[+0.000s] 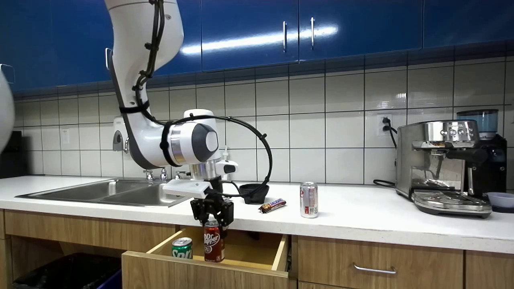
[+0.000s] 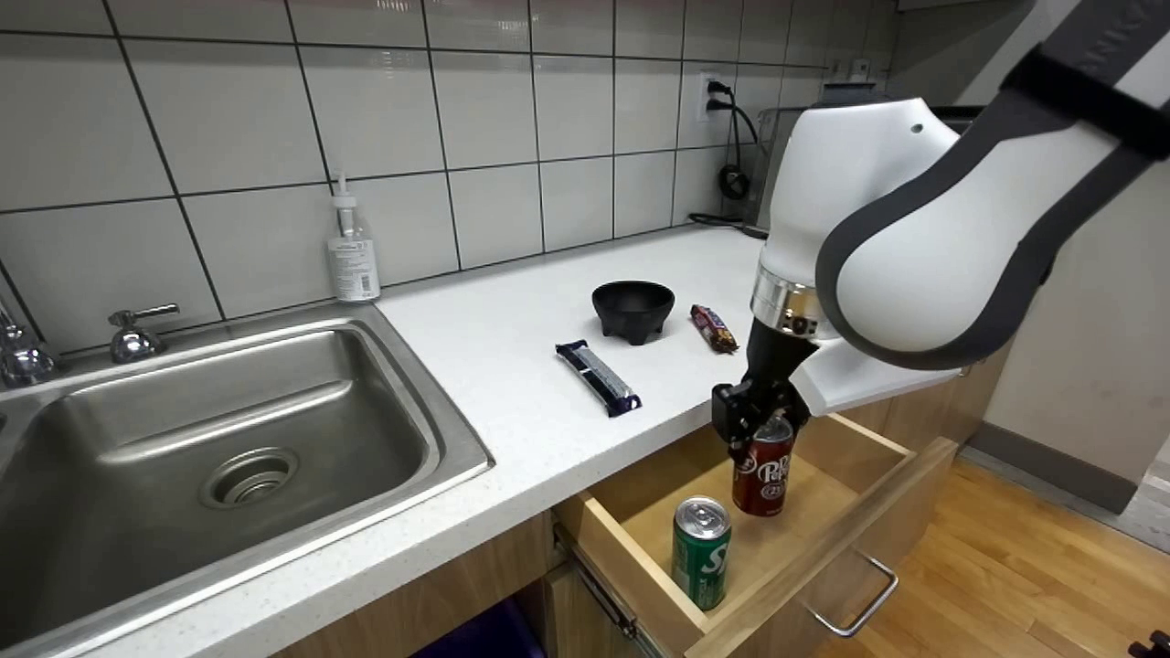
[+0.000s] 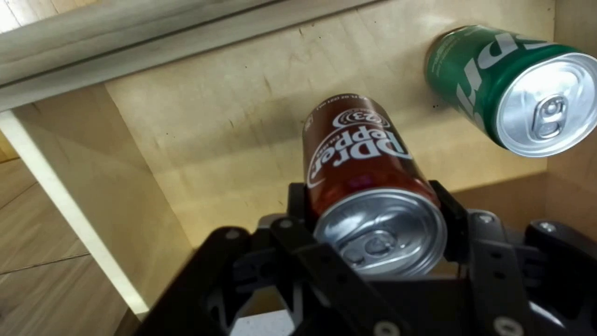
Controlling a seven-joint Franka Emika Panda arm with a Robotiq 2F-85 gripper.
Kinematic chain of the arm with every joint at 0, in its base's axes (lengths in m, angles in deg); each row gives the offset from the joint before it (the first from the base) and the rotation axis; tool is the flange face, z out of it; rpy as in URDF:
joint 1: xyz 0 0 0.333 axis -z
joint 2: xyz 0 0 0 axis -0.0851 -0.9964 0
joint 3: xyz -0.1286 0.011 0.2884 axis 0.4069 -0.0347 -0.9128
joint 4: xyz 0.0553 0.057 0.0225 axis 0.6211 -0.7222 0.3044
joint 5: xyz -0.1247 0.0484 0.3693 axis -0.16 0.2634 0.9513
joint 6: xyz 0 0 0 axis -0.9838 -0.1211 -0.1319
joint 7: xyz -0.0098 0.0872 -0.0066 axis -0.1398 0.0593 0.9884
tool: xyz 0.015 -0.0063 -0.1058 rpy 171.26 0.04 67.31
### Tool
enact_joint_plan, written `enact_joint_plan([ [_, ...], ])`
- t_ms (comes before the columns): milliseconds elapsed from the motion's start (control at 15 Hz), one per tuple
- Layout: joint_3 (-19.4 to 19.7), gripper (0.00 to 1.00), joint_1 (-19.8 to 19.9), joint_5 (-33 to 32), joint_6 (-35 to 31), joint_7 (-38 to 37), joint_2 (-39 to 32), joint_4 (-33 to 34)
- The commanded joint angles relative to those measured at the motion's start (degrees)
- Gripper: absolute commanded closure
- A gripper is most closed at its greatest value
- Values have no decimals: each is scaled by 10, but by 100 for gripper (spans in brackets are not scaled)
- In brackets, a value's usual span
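My gripper point(image 3: 373, 205) is closed on the dark red Dr Pepper can point(image 3: 359, 144), one finger against each side near its top. The can is upright inside the pulled-out drawer point(image 1: 204, 277), tab end up; I cannot tell whether its base touches the drawer's floor. A green Sprite can point(image 2: 701, 557) stands upright in the same drawer, apart from the can I hold, near the side wall closer to the sink point(image 2: 137, 521). Above the drawer, the white bench point(image 1: 361, 218) runs along a tiled wall point(image 1: 307, 130). On it lies a long dark-wrapped bar point(image 2: 599, 377), between a black footed bowl point(image 2: 633, 313) and the front edge. A small brown-wrapped bar point(image 2: 714, 329) lies near the bowl, on the side away from the sink. Farther along, in an exterior view, a silver can point(image 1: 309, 200) stands upright, and well beyond it sits an espresso machine point(image 1: 437, 134) with a black grinder point(image 1: 492, 160) just behind. A soap bottle point(image 2: 354, 265) stands at the sink's back corner, next to the tiles.
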Motion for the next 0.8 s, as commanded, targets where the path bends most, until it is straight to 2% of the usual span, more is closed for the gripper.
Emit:
enact_joint_plan([
  [0, 34, 62, -34, -39, -21, -49, -18, 4],
  [733, 80, 62, -92, -25, -51, -73, -78, 20],
])
